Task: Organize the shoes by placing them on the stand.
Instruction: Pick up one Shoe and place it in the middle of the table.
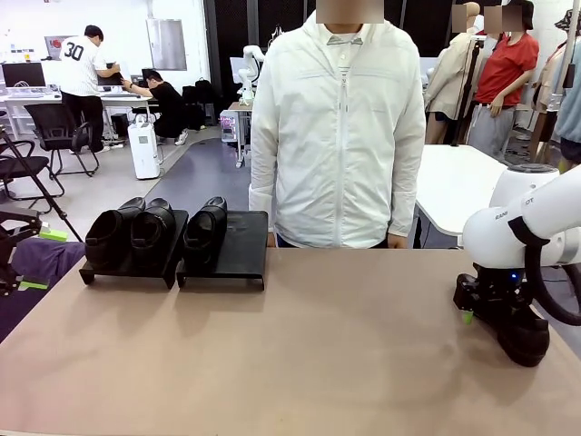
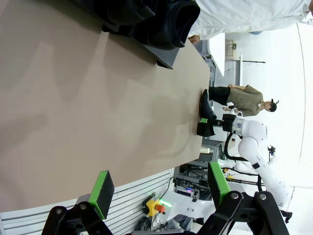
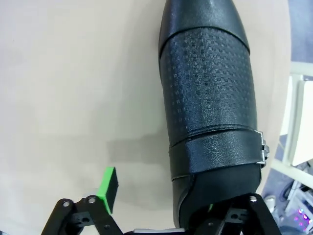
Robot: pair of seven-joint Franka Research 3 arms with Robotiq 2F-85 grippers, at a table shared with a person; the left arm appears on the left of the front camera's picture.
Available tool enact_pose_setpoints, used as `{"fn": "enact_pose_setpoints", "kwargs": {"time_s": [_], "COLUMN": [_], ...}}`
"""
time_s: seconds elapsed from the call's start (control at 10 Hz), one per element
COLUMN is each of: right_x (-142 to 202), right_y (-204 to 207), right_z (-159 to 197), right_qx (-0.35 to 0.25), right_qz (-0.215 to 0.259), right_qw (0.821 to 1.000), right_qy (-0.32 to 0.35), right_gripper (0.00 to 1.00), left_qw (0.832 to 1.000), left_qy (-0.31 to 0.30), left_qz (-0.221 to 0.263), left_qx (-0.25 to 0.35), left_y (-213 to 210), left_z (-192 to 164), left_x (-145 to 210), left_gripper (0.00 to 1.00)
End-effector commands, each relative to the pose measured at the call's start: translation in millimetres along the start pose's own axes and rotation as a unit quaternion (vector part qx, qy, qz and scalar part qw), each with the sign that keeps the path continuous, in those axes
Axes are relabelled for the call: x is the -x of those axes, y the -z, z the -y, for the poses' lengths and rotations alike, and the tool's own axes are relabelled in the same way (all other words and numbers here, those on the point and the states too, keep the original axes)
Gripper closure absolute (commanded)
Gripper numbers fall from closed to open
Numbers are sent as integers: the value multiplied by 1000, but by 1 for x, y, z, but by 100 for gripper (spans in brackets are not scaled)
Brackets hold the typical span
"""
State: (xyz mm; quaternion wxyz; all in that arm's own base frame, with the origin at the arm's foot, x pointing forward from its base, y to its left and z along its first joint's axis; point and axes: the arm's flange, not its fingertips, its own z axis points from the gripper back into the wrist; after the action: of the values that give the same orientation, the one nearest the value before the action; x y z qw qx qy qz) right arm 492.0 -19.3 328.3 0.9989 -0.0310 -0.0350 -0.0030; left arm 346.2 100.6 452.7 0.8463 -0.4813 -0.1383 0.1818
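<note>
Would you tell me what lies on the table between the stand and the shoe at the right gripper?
Nothing: in the front view only bare table lies between the stand and the shoe at the right gripper.

In the right wrist view the shoe (image 3: pixel 208 112) hid the right claw's (image 3: pixel 181 205) far finger, and the toe was cut off at 12 o'clock. In the front view that claw (image 1: pixel 490 309) covered part of the shoe (image 1: pixel 525 343), so whether it touched stayed unclear.
</note>
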Motion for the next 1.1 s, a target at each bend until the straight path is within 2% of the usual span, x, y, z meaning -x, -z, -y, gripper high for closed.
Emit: {"fn": "enact_pose_setpoints", "kwargs": {"time_s": [0.0, 0.2, 0.7, 1.0], "right_x": [0, 1, 4, 20], "right_y": [-6, -6, -6, -41], "right_z": [2, 0, 3, 15], "right_qx": [-13, -17, -12, -26], "right_qz": [9, 28, 33, 66], "right_qw": [1000, 999, 999, 997], "right_qy": [-10, -18, -12, -8], "right_gripper": [100, 100, 100, 100], "left_qw": [1000, 1000, 1000, 1000], "left_qy": [4, 4, 4, 4], "left_qz": [0, 0, 0, 0], "left_qx": [10, 10, 10, 10], "left_y": [-1, -1, -1, -1], "left_z": [0, 0, 0, 0], "left_x": [0, 0, 0, 0], "left_gripper": [0, 0, 0, 0]}}
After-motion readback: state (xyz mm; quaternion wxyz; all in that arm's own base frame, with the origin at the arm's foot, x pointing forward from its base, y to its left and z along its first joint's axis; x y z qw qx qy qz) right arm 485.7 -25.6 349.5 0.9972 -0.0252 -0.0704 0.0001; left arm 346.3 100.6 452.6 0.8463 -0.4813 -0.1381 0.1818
